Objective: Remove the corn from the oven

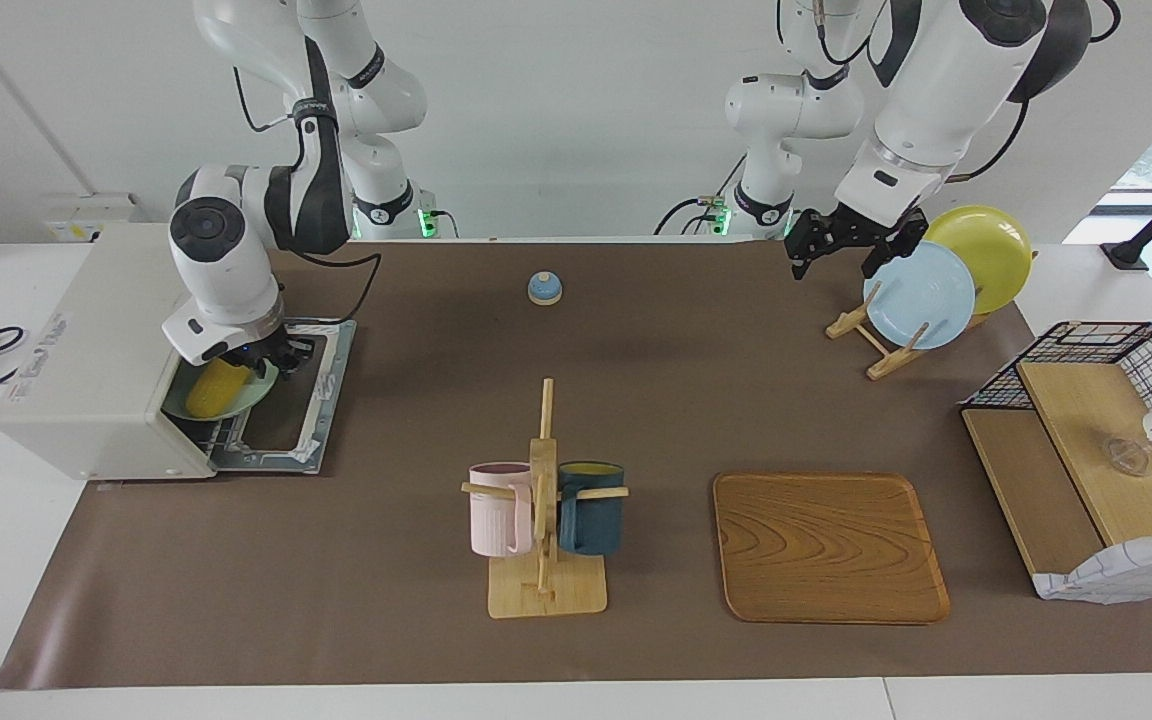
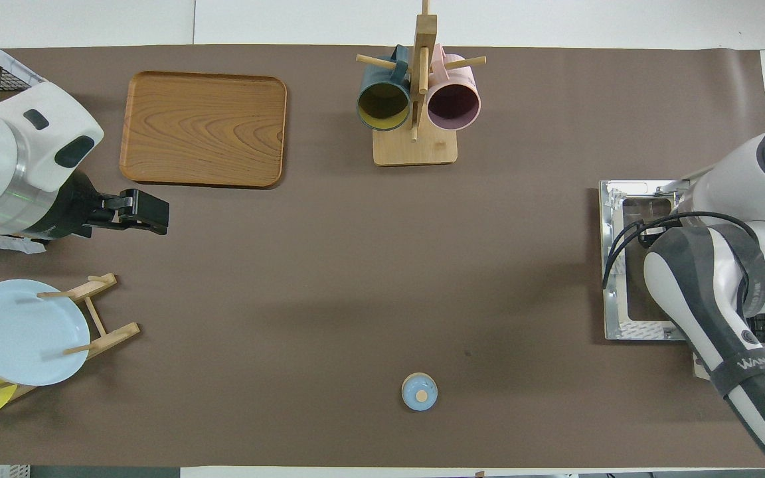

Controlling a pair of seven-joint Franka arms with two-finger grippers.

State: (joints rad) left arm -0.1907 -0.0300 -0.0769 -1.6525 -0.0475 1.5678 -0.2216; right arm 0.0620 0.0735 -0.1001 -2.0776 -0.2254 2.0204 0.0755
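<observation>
The off-white oven (image 1: 86, 380) stands at the right arm's end of the table with its door (image 1: 306, 400) dropped flat; the door also shows in the overhead view (image 2: 628, 265). The yellow corn (image 1: 216, 388) lies on a pale green plate (image 1: 261, 392) in the oven's mouth. My right gripper (image 1: 261, 362) is down at the oven's mouth, right over the end of the corn and the plate's rim; its wrist hides the contact. In the overhead view the arm covers it. My left gripper (image 1: 839, 255) is open and empty in the air beside the plate rack; it also shows in the overhead view (image 2: 150, 212).
A plate rack (image 1: 886, 345) holds a blue plate and a yellow plate at the left arm's end. A wire shelf (image 1: 1096, 450) stands there too. A wooden tray (image 1: 826, 545), a mug tree (image 1: 544, 510) with pink and dark blue mugs, and a small blue bell (image 1: 544, 288) are on the mat.
</observation>
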